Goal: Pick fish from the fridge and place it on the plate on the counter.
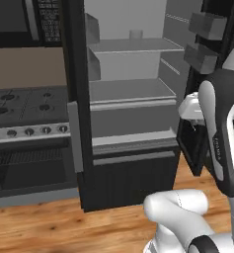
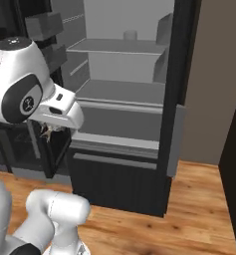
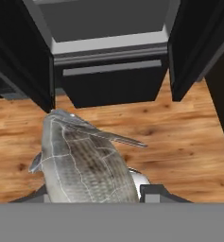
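Observation:
The silvery-grey fish (image 3: 80, 158) looms large in the hand view, clamped between my two dark fingertips (image 3: 153, 191). My gripper (image 3: 97, 194) is shut on it and hangs over the wooden floor in front of the fridge (image 3: 108, 47). In the left base view the gripper (image 1: 192, 123) sits just outside the open fridge (image 1: 128, 94), by its right side. In the right base view the gripper (image 2: 49, 132) hangs under the white hand, left of the fridge's (image 2: 124, 94) lower shelves. The plate and the counter are out of view.
A black stove with knobs and an oven (image 1: 29, 106) stands left of the fridge. The open fridge door with grey bins (image 1: 207, 29) is close beside the arm. A small cup (image 1: 135, 34) sits on the upper shelf. Wooden floor (image 3: 179, 137) lies below.

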You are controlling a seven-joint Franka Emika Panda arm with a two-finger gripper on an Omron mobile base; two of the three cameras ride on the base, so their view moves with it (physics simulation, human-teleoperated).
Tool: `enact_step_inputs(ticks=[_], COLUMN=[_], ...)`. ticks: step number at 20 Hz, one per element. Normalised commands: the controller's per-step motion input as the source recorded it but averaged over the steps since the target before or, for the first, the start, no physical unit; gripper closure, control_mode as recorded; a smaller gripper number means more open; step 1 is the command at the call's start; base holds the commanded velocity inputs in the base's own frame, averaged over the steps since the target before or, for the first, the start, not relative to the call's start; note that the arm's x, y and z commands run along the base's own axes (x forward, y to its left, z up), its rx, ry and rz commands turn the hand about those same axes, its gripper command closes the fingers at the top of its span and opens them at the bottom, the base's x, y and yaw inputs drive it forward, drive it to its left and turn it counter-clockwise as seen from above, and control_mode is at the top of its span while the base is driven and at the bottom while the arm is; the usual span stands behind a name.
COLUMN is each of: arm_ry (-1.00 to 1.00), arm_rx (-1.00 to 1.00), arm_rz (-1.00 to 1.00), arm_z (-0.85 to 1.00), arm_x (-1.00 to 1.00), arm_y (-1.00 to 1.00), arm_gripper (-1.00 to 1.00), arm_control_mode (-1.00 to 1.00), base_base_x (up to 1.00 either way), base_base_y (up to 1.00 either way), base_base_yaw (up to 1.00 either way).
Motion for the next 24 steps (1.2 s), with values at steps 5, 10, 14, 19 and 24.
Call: enact_step_inputs(ticks=[5, 10, 14, 19, 24], arm_ry=[0.00, 0.00, 0.00, 0.00, 0.00], arm_rx=[0.00, 0.00, 0.00, 0.00, 0.00], arm_rz=[0.00, 0.00, 0.00, 0.00, 0.00], arm_z=[0.00, 0.00, 0.00, 0.00, 0.00], arm_x=[0.00, 0.00, 0.00, 0.00, 0.00], arm_y=[0.00, 0.00, 0.00, 0.00, 0.00], arm_gripper=[1.00, 1.00, 1.00, 1.00, 1.00], arm_control_mode=[1.00, 1.00, 1.00, 1.00, 1.00], base_base_x=[-0.56, 0.00, 0.00, 0.00, 0.27], base_base_y=[-0.26, -0.18, -0.13, -0.10, -0.01], base_base_yaw=[0.49, 0.92, 0.95, 0.95, 0.91])
